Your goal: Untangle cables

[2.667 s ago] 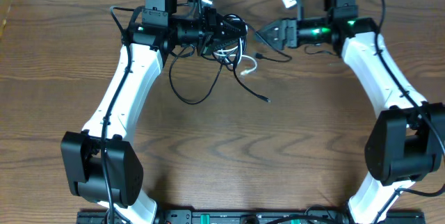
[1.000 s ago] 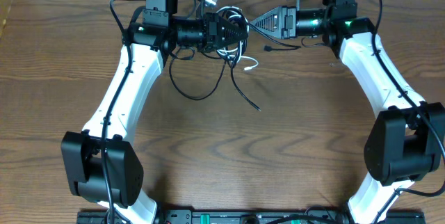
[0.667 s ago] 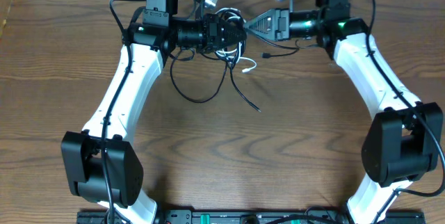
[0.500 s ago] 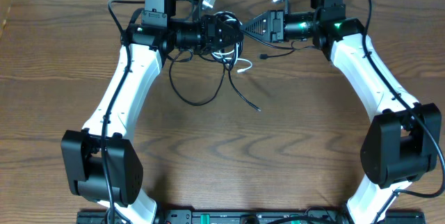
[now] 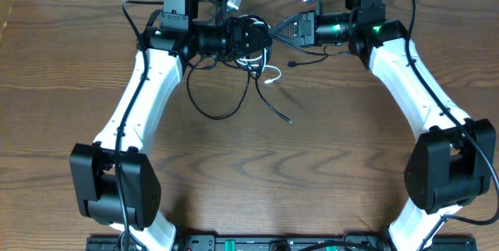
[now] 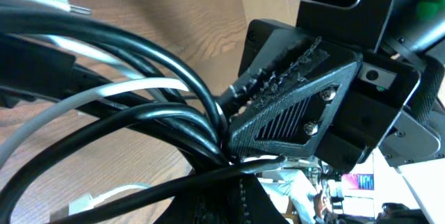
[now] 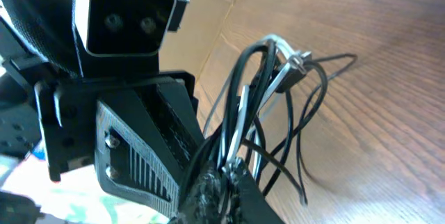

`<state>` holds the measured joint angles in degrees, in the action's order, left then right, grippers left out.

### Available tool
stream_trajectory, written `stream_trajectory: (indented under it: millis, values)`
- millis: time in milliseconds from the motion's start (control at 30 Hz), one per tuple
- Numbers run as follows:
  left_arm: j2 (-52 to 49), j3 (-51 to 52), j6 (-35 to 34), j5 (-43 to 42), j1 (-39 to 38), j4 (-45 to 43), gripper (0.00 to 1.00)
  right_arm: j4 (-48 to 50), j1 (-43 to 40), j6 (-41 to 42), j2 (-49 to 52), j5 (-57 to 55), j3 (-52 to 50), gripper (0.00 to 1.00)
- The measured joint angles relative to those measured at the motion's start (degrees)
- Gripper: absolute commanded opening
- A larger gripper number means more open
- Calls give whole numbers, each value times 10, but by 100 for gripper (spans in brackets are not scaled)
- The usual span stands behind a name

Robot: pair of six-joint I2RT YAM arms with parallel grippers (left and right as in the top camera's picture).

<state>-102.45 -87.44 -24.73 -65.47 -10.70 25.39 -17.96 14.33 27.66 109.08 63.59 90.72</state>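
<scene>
A robotics lab, judging by two white arms (image 5: 145, 87) at a wood-grain table (image 5: 273, 169)

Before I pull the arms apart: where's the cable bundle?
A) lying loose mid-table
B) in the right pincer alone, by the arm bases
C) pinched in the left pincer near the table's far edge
C: the cables bunch where the left pincer and right pincer meet, only the left shut on them.
</scene>
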Motion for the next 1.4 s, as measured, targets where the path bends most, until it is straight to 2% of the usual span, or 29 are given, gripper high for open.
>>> stream_trajectory:
  millis: [200, 400, 567, 933, 1267, 1333, 1400]
  values:
    - [-9, 9, -85, -16, 0, -105, 8, -9, -4, 0, -9, -35, 12, 1]
    - [-12, 8, -207, -69, -5, -261, 7, -91, -2, -11, -10, -121, 11, 1]
    - [-12, 8, -266, -107, -8, -323, 7, -139, -6, -25, -10, -189, 10, 1]
    - [-12, 8, -277, -154, 16, -330, 7, -256, -85, -57, -7, -388, 6, 1]
    - [-11, 8, -275, -159, 65, -331, 8, -310, -176, -100, -7, -525, 5, 1]
    - [-11, 8, -275, -159, 68, -331, 8, -309, -183, -130, -7, -508, 5, 5]
    - [-11, 8, -275, -157, 68, -329, 7, -308, -184, -171, -7, -460, 5, 16]
